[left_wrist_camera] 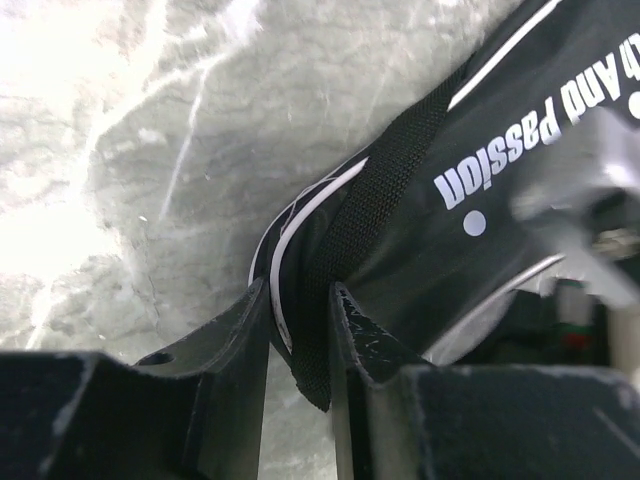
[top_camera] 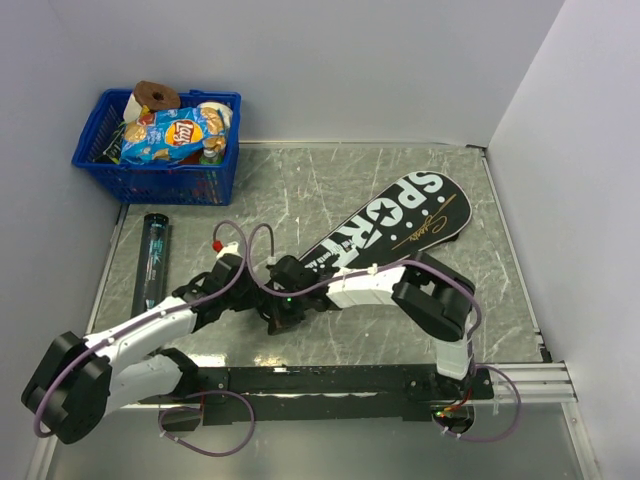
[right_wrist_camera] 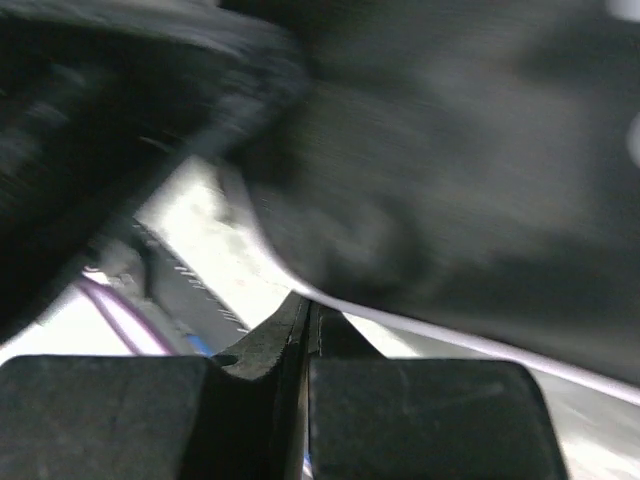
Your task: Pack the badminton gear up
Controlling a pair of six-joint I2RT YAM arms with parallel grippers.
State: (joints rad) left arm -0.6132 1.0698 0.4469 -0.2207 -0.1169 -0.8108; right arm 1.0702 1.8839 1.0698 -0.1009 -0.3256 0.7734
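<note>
Black racket-shaped bag [top_camera: 420,215] lies flat, big white SPORT lettering, white piping, webbing strap [left_wrist_camera: 370,210]. Left gripper [left_wrist_camera: 300,320] pinches its narrow edge, right gripper [right_wrist_camera: 303,330] fingers pressed together.

Left fingers [left_wrist_camera: 232,345] pinching; right fingers [right_wrist_camera: 268,350] pressed together.

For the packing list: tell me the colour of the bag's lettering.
White on the black bag; clearest from the top camera.

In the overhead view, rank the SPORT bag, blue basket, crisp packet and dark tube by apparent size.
1 and 2, too close to rank: SPORT bag, longer; blue basket, broader.
3. crisp packet.
4. dark tube, about as long but thinner.
</note>
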